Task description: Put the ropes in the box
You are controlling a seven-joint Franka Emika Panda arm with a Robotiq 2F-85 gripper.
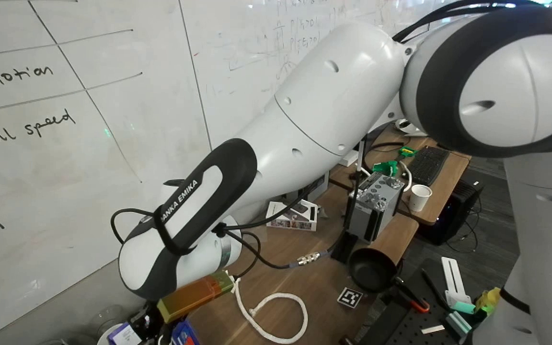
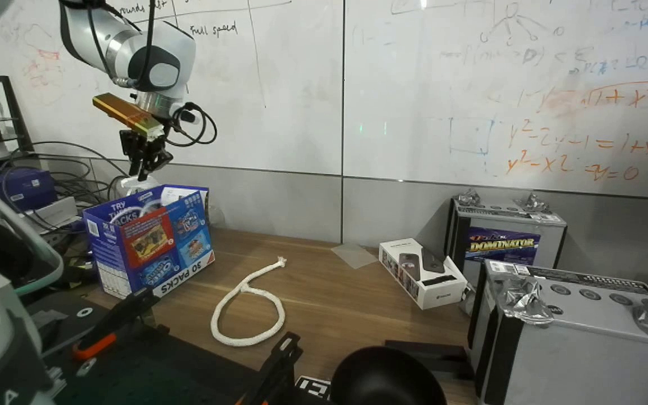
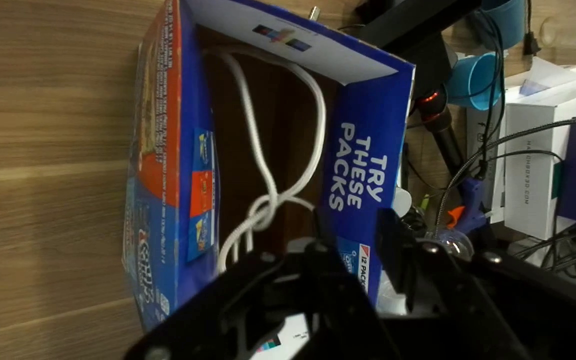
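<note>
A blue, red and white box [image 2: 169, 242] stands open at the top, by the wall. Within it, in the wrist view, lies a looped white rope [image 3: 273, 196]. A second of the ropes [image 2: 239, 341] rests on the wooden table beside the box, curled in a loop; an exterior view shows this table rope [image 1: 305, 314] too. My gripper [image 3: 352, 220] is over the box, its fingers spread apart with nothing between them. The box's inner blue wall shows through that gap. In an exterior view the arm hides part of the box [image 1: 185, 333].
A white carton [image 2: 422, 273] and grey devices [image 2: 577, 337] stand farther along the table. A black pan [image 1: 372, 270] sits near a dark board with clamps. Cables and a blue cup [image 3: 473, 80] crowd the far side of the box. A whiteboard wall [image 2: 279, 197] rises behind.
</note>
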